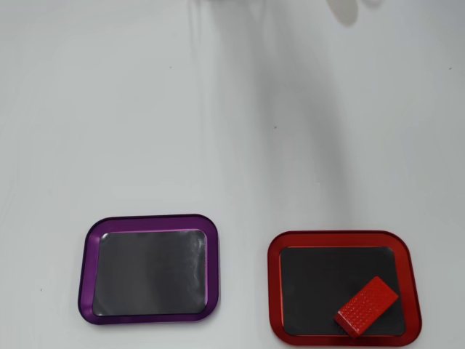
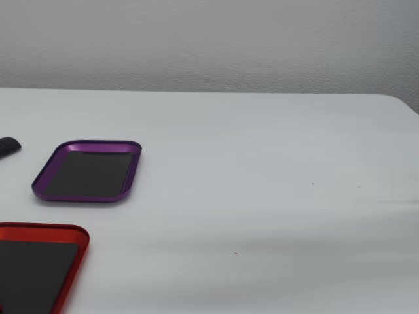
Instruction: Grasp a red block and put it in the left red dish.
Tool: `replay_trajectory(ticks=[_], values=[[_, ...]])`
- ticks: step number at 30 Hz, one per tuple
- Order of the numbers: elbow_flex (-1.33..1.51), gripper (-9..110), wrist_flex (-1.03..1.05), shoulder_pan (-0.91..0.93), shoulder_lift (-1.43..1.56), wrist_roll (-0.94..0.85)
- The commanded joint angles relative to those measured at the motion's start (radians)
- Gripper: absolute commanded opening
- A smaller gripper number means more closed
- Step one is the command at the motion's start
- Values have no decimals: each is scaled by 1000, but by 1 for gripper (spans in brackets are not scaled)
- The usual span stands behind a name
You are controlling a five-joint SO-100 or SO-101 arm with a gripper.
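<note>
Now the ribbed red block (image 1: pixel 367 306) lies aslant inside the red dish (image 1: pixel 273 291); fingers out of view.

Fixed view: the red dish (image 2: pixel 77 243) is cut off by the left and bottom edges, so the red block is out of frame. A small dark object (image 2: pixel 8 146) at the left edge is cropped and unidentifiable. Overhead view: blurred grey shapes (image 1: pixel 341 9) run off the top edge.
</note>
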Motion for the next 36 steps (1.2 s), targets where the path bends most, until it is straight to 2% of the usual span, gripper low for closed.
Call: replay_trajectory(ticks=[1, 9, 16, 22, 32, 36], values=[[28, 18, 117, 8, 196, 6], [400, 18, 207, 58, 686, 5], [885, 18, 132, 236, 1137, 6], [1259, 18, 87, 252, 1453, 8], [1629, 18, 31, 250, 1425, 14], [1715, 18, 46, 249, 1425, 91]])
